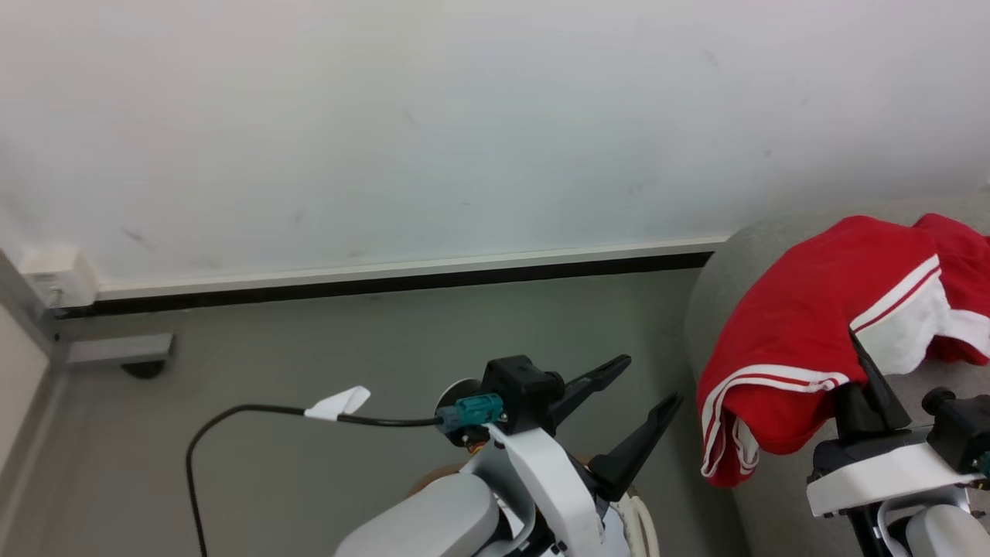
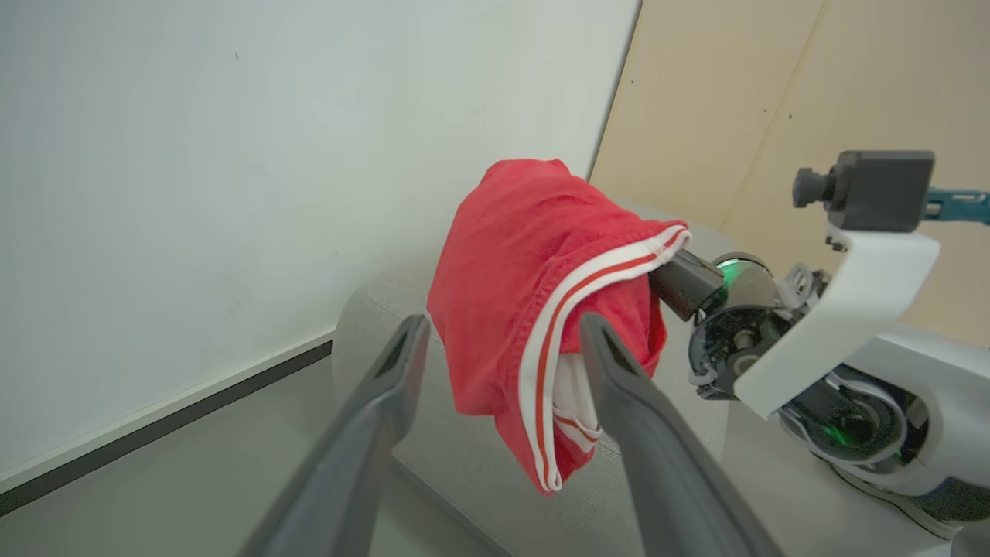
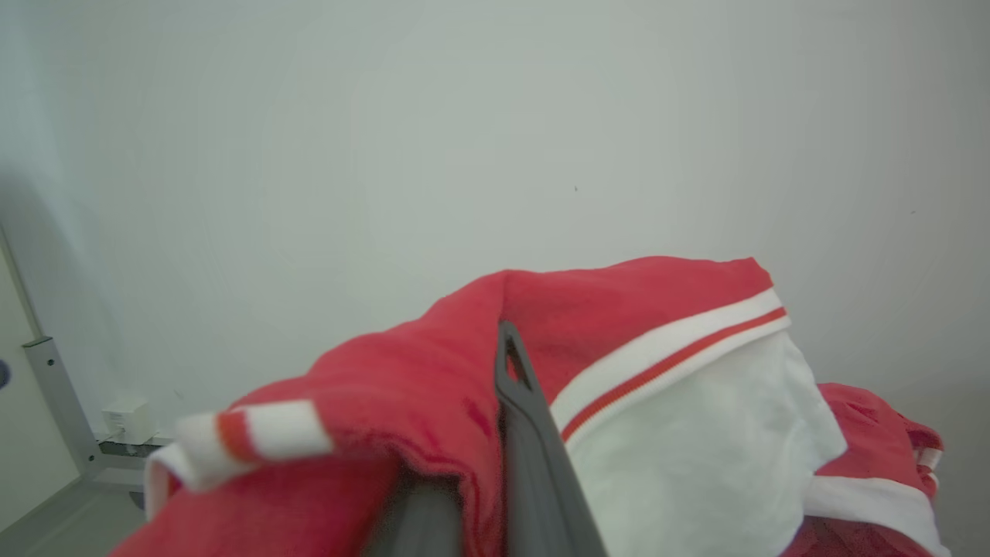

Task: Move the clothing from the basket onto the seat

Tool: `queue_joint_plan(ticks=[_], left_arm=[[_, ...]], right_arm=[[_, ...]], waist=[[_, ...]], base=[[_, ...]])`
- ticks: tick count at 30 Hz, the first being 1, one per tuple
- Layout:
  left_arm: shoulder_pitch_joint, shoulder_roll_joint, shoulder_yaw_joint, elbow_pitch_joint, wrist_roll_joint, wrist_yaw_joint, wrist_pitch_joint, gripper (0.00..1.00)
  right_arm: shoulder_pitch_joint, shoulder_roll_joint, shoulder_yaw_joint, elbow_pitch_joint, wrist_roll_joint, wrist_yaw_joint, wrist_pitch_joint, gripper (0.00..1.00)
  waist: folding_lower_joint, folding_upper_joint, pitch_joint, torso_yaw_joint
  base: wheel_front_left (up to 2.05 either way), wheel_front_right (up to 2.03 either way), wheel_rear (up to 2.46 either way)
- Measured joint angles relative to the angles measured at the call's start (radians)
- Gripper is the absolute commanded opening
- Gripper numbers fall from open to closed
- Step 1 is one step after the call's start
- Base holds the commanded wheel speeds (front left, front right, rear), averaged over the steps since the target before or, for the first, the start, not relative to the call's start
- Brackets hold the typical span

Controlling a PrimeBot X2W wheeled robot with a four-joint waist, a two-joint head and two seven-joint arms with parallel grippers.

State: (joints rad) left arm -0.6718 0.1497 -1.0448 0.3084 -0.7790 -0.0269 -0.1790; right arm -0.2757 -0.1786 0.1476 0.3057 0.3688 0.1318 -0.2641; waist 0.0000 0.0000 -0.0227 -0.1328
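White arm shells (image 1: 541,472), long dark fingers (image 1: 636,447), black camera block (image 1: 520,384), teal connector (image 1: 479,408), black cable (image 1: 232,410)

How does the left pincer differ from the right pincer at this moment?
The left pincer stands open and empty; the right pincer is shut on the red garment. The left pincer shows against the grey floor; the right pincer is at the seat, with the garment draped over it. Both have two long dark fingers.
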Motion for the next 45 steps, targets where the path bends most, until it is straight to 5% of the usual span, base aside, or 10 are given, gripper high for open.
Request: queue_joint_plan(ticks=[11,20,31,45], left_arm=[[0.001,0.017,-0.017,-0.015,0.071,-0.006,-0.056,1.00],[0.006,0.018,-0.018,0.011,0.101,-0.008,-0.076,1.00],[-0.009,0.016,-0.017,0.014,0.133,-0.019,-0.079,1.00],[-0.101,0.101,-0.009,-0.059,0.160,-0.026,-0.025,1.00]], right_arm=[[0.082,-0.013,-0.063,-0.055,-0.005,0.000,0.000,0.00],[0.118,0.000,-0.083,-0.082,0.002,0.000,0.000,0.00],[0.060,-0.045,-0.132,-0.100,-0.011,0.000,0.000,0.00],[-0.150,-0.205,-0.466,0.033,-0.067,0.000,0.044,0.00]], waist=[[0.0000,0.0000,0.031,-0.173],[0.0001,0.0000,0.067,-0.243],[0.0001,0.0000,0.121,-0.232],[0.0002,0.0000,0.335,-0.135]], base=[[0.00,0.00,0.00],[0.00,0.00,0.00],[0.00,0.00,0.00],[0.00,0.00,0.00]])
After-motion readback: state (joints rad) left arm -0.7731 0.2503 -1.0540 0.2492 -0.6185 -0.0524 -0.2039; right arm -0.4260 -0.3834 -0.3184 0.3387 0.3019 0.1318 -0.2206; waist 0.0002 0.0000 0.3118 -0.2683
